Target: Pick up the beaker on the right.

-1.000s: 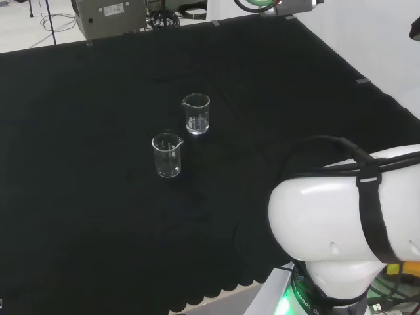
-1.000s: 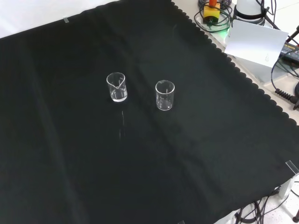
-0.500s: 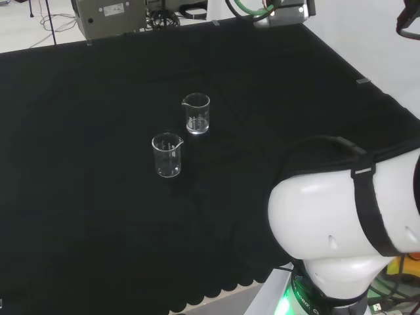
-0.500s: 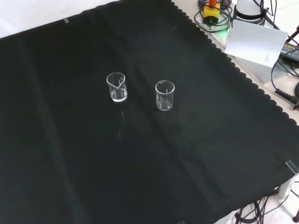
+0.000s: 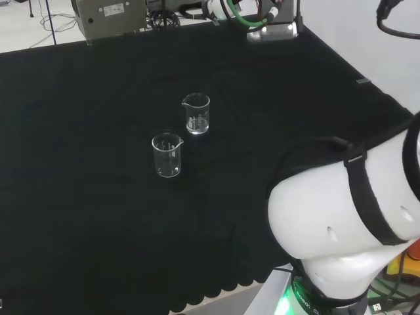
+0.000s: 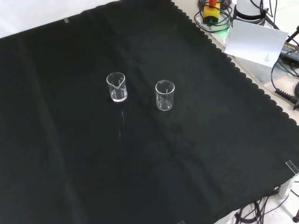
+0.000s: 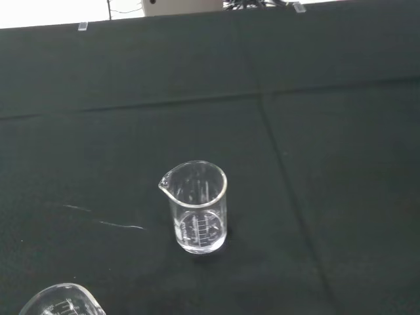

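The right beaker (image 5: 197, 113) stands upright beside another beaker (image 5: 167, 155); the hand holds neither, and whether it is open or closed cannot be told.

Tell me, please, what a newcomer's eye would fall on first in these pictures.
Two clear glass beakers stand upright and apart near the middle of the black cloth: in the head view one beaker stands farther off and to the right, the other beaker nearer and to the left. Next comes the arm's big white link at the head view's lower right.
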`<state>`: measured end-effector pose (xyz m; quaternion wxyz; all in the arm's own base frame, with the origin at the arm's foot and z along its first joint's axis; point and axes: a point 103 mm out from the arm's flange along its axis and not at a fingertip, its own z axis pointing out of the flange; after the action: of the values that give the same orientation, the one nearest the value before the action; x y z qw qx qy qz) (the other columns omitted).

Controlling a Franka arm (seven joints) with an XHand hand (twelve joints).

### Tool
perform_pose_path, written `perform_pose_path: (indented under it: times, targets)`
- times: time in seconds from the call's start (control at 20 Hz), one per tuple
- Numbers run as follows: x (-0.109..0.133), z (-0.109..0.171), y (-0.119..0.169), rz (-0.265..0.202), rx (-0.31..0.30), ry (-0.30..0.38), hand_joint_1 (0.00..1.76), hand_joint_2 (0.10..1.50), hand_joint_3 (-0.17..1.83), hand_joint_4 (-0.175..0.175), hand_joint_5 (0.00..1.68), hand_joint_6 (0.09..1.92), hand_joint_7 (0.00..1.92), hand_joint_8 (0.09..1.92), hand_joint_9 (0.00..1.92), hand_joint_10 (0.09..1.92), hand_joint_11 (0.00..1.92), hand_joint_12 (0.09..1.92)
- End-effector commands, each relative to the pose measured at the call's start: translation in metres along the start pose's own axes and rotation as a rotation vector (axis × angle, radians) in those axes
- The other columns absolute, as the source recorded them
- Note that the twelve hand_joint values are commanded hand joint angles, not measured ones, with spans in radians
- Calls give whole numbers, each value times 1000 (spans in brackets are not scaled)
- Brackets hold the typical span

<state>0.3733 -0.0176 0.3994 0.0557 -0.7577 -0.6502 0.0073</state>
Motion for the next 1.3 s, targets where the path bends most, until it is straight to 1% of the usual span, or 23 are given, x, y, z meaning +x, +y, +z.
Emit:
perform_pose_path:
  times: [0.05, 0.2, 0.3, 0.4, 0.65, 0.7, 0.85, 1.1, 1.3]
  targets:
    - [-23, 47, 61, -39, 7, 106, 489, 1067, 210, -56, 366, 87, 141, 690, 310, 789, 31, 1439]
    - [-29, 67, 80, -52, 36, 121, 548, 1026, 205, -58, 383, 87, 155, 705, 335, 784, 47, 1438]
    - [-30, 82, 92, -73, 52, 130, 576, 1005, 206, -58, 396, 87, 171, 714, 349, 780, 56, 1436]
    - [-28, 96, 103, -99, 70, 138, 608, 976, 225, -58, 406, 87, 183, 721, 367, 758, 68, 1427]
    - [-18, 131, 124, -148, 104, 194, 676, 907, 262, -58, 415, 87, 193, 725, 382, 739, 85, 1420]
    - [-16, 137, 127, -157, 104, 201, 685, 879, 303, -58, 416, 87, 194, 725, 384, 735, 87, 1422]
    - [-11, 151, 137, -181, 82, 230, 709, 811, 394, -58, 417, 87, 203, 730, 387, 734, 94, 1418]
    - [-6, 169, 152, -224, 100, 259, 765, 728, 462, -56, 411, 87, 203, 734, 346, 731, 49, 1431]
    - [-9, 183, 161, -242, 106, 280, 793, 669, 510, -54, 396, 87, 159, 725, 269, 739, 3, 1423]
